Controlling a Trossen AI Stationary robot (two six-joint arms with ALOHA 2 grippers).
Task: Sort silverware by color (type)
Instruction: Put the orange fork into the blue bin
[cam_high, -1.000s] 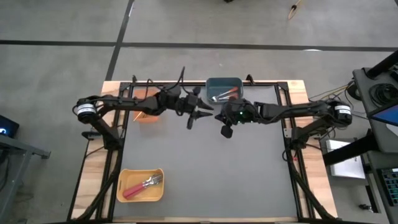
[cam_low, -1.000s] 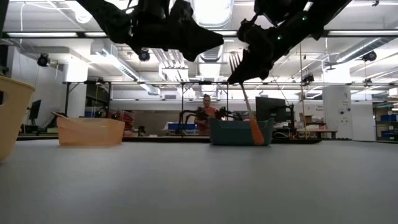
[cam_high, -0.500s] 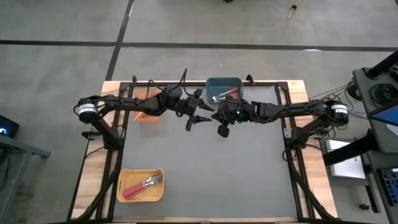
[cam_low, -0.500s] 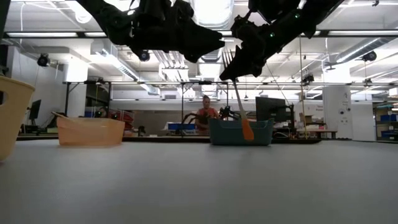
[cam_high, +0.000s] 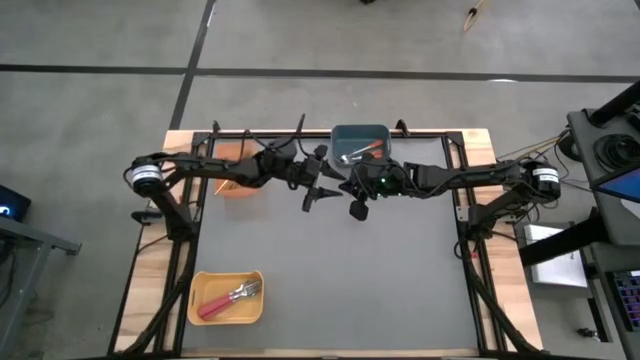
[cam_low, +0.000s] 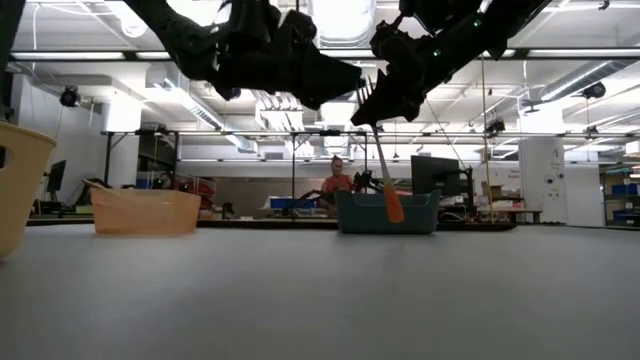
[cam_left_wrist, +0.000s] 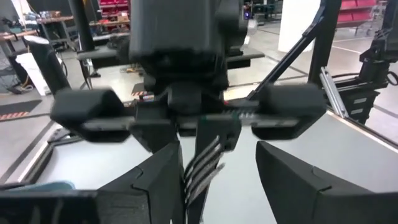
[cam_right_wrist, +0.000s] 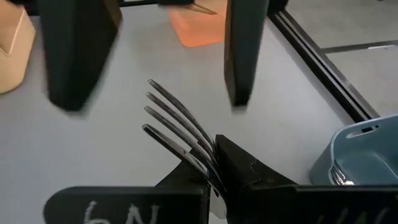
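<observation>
From above, the two arms meet over the far middle of the grey table (cam_high: 330, 280), just in front of the blue-grey bin (cam_high: 360, 133), which holds a few forks. The right gripper (cam_high: 352, 188) and the left gripper (cam_high: 322, 190) sit nearly nose to nose. Most of the mat in front of them lies open; the yellow bin (cam_high: 226, 297) with its red-handled forks (cam_high: 228, 297) sits at the near left corner, the orange bin (cam_high: 235, 187) at the far left edge under the left arm.

From table height, the right gripper (cam_low: 372, 108) is clenched on an orange-handled fork (cam_low: 386, 187), pinching it up near the tines. Its long axis hangs close to vertical, handle end down and tilted slightly, tines up. It hangs well clear of the tabletop. The left gripper (cam_low: 350, 75) is just beside it and a little higher.

Through the left wrist camera, the left fingers (cam_left_wrist: 155, 177) stand spread, with the fork's tines (cam_left_wrist: 205, 168) in the gap between them, pointing toward the camera. I cannot tell whether they touch.

Through the right wrist camera, four tines (cam_right_wrist: 177, 127) stick out past the right fingers (cam_right_wrist: 249, 168), aimed between the other arm's two dark fingers (cam_right_wrist: 244, 50).
</observation>
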